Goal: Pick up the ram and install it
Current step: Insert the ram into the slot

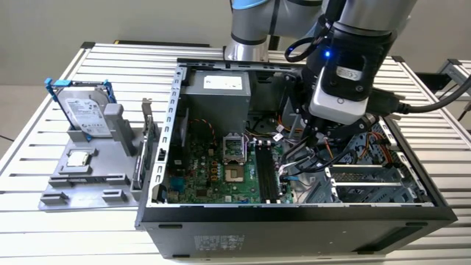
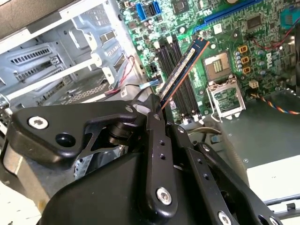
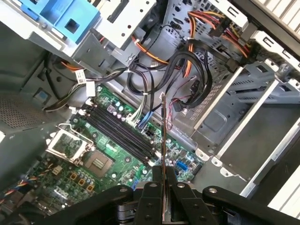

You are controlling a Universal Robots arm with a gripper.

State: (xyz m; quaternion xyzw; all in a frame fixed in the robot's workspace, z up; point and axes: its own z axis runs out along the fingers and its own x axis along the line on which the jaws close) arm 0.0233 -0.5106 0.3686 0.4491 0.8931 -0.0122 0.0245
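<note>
My gripper [image 1: 321, 139] hangs inside the open computer case [image 1: 294, 212], over the right part of the green motherboard [image 1: 213, 174] in the exterior view. It is shut on the ram [image 2: 182, 67], a long thin stick with a row of gold contacts, which juts out from between the black fingers [image 2: 157, 140]. In the first wrist view the ram [image 3: 162, 136] shows edge-on as a thin line above the gripper [image 3: 162, 172]. The stick hovers above the black memory slots [image 2: 174, 70] without touching them. The same slots [image 3: 119, 133] lie to one side of the stick and look empty.
A silver hard drive [image 1: 85, 113] with blue brackets and a small square processor chip [image 1: 79, 159] sit on a grey holder at the exterior view's left. Bundled cables [image 3: 187, 70], the drive cage [image 1: 368, 176] and the processor socket [image 1: 233, 146] crowd round the slots.
</note>
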